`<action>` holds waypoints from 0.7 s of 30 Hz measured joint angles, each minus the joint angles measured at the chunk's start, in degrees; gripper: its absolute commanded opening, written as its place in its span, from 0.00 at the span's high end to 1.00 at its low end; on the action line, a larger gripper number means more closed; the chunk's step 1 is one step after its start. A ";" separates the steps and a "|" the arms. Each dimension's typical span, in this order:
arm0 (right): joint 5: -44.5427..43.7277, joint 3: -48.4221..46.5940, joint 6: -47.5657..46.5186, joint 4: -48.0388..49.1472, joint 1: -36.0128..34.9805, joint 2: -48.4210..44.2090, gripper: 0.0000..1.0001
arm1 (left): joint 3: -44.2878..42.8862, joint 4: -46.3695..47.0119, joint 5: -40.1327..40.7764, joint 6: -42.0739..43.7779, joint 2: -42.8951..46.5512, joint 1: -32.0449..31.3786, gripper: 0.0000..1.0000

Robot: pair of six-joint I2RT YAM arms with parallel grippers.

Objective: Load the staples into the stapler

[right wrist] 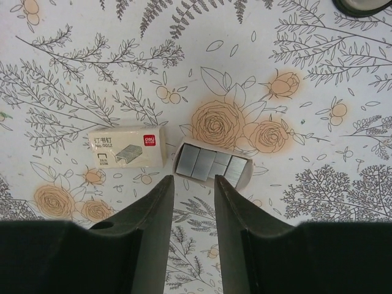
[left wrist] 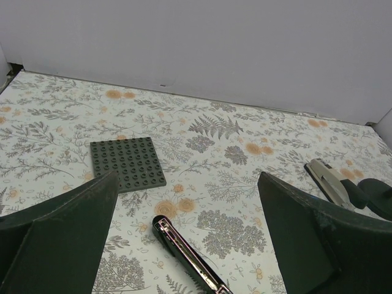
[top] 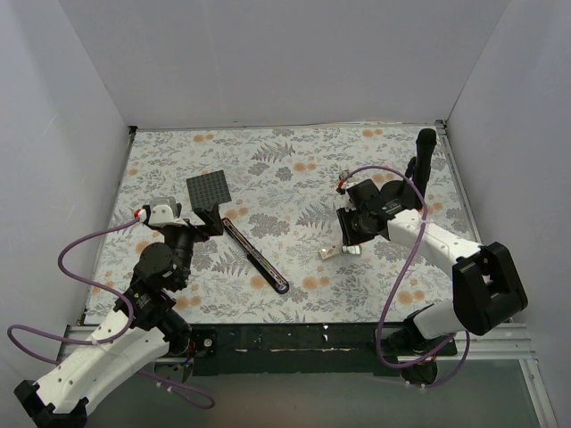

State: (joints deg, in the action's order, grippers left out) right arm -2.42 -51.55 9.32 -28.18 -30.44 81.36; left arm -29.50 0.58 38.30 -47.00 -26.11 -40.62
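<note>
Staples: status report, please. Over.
Left gripper open, empty. Right gripper open at staples, nothing held. Stapler lies open. Nothing blocks staples.

Desk (top: 294,169) centre lies open between stapler (top: 256,256) and staples (top: 330,252). Studded plate (top: 208,190) obstructs upper left; black stand (top: 426,153) occupies upper right corner; walls (top: 268,62) close three sides.

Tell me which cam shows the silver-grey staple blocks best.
Right wrist view: the silver-grey staple blocks sit side by side in their open whitish tray, close up, beside the whitish printed box. Top external shows them only as a pale speck. Left wrist shows none.
</note>
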 measured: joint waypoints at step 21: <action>-2.32 1.86 2.54 3.15 0.00 4.74 0.68 | 0.00 -0.13 0.02 -0.35 0.13 0.00 0.02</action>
State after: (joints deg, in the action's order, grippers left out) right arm -4.73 -49.69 11.86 -25.04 -30.44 86.11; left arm -29.50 0.45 38.33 -47.35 -25.98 -40.62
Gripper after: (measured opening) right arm 0.325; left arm 0.982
